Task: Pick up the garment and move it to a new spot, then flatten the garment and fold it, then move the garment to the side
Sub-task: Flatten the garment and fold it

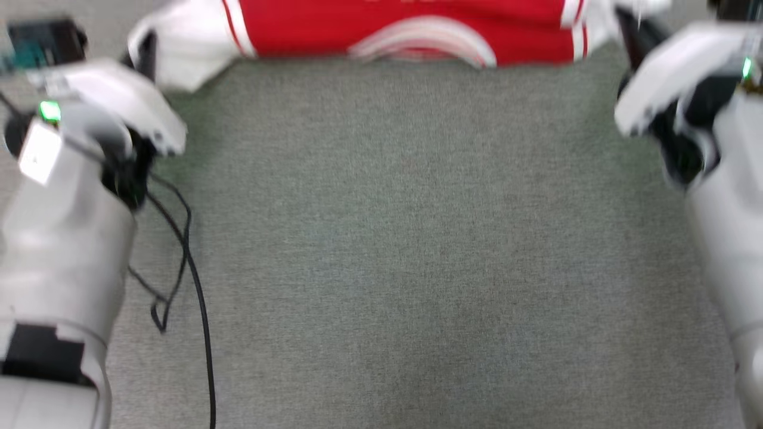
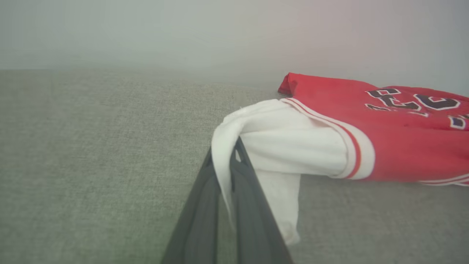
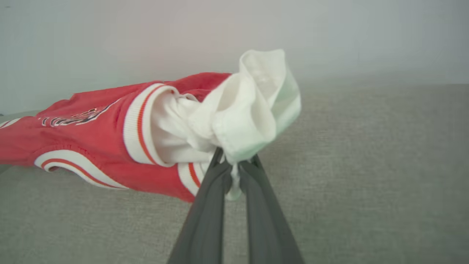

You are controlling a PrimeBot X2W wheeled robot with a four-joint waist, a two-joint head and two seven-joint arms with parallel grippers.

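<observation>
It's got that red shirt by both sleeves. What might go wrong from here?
1. The left fingers pinch only a thin edge of white sleeve on the jersey; it might slip out.
2. The right fingers grip a bunched sleeve end, so it may not lie flat.
3. A loose cable beside the left arm might snag.

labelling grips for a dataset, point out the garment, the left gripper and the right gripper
garment point(image 1: 417, 27), head view, on its red middle panel.
left gripper point(image 2: 226, 157), left wrist view, where it pinches the garment's white cloth.
right gripper point(image 3: 236, 163), right wrist view, where it pinches bunched white cloth.
</observation>
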